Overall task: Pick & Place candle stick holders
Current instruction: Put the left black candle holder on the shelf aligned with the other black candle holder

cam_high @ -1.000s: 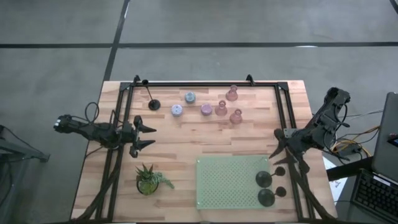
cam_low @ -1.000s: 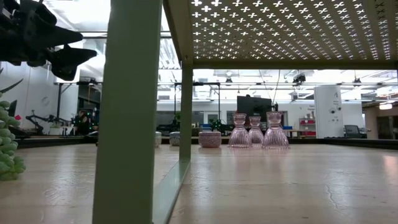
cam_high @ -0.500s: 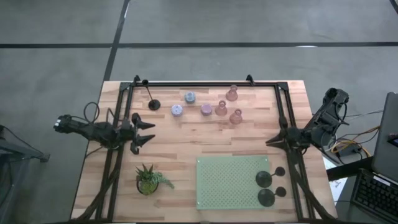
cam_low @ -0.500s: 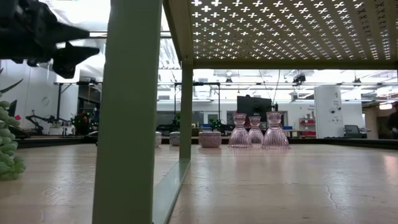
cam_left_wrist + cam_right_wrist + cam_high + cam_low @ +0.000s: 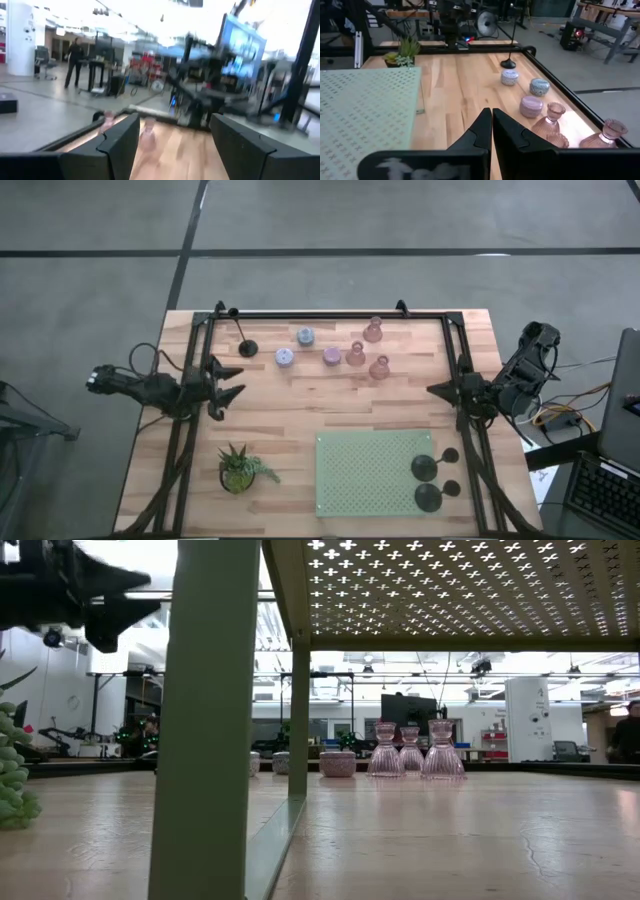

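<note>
My right gripper [image 5: 437, 391], fingers closed on nothing, points across the table at the pink holders [image 5: 356, 354] near the far rail; my left gripper [image 5: 233, 382], spread empty, hovers nearer the black holder [image 5: 246, 346].

Two dark, matte robot arms

Each jointed arm tapers to a black pincer: the left pincer [image 5: 232, 389] and right pincer [image 5: 437, 390] have wedge-shaped, pointed fingers [image 5: 120, 145] with angular faceted faces. Thin black cables loop along both arms' rear segments.
</note>
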Robot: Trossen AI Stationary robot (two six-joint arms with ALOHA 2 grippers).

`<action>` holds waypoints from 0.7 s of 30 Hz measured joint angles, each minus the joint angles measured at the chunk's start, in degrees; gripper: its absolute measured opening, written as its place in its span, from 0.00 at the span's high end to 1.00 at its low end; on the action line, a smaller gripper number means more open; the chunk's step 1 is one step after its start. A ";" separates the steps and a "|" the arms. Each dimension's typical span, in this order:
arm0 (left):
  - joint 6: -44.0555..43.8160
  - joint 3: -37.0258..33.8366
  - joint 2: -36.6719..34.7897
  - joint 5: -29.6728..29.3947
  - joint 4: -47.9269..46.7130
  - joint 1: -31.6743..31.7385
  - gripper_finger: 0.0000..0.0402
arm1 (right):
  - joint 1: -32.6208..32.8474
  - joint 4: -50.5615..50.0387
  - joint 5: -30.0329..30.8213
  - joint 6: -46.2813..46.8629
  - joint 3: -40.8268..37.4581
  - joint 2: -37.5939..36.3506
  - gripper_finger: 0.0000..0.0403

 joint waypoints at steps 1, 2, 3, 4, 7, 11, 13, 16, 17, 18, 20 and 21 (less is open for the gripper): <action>-0.70 0.00 0.00 -0.02 1.26 0.00 0.38 | 0.01 0.03 0.01 0.00 0.00 -0.12 0.98; -1.64 0.00 0.00 -0.02 2.62 0.00 0.38 | 0.04 0.02 0.02 0.00 0.00 -0.22 0.98; -1.94 0.00 0.00 -0.52 4.24 -0.01 0.38 | 0.04 0.03 0.05 0.00 0.00 -0.26 0.98; -1.79 0.01 0.00 -1.64 6.20 -0.02 0.38 | 0.02 0.01 0.16 0.00 0.00 -0.27 0.98; 1.56 0.04 0.00 -7.89 12.13 -0.02 0.38 | 0.02 0.07 0.74 0.01 0.00 -0.21 0.98; -1.54 0.11 0.07 -21.11 16.97 0.02 0.38 | 0.02 0.09 0.81 0.01 0.00 -0.17 0.98; -5.77 -0.25 0.74 -24.18 16.26 0.10 0.38 | 0.02 0.09 0.84 0.02 0.00 -0.18 0.98; -9.94 -0.85 3.47 -26.16 15.72 1.07 0.38 | 0.02 0.12 0.86 0.00 0.00 -0.16 0.98; -11.23 -0.83 4.56 -26.68 15.02 1.33 0.38 | 0.02 0.11 0.86 0.02 0.00 -0.16 0.98; -12.39 -0.81 5.85 -27.77 14.46 1.50 0.38 | 0.02 0.13 0.88 0.01 0.00 -0.16 0.98; -12.87 -0.75 8.59 -30.04 13.66 1.53 0.38 | 0.02 0.14 0.88 0.02 0.00 -0.14 0.98; -12.37 -0.71 9.94 -31.25 13.05 1.53 0.38 | 0.02 0.15 0.88 0.02 0.00 -0.14 0.98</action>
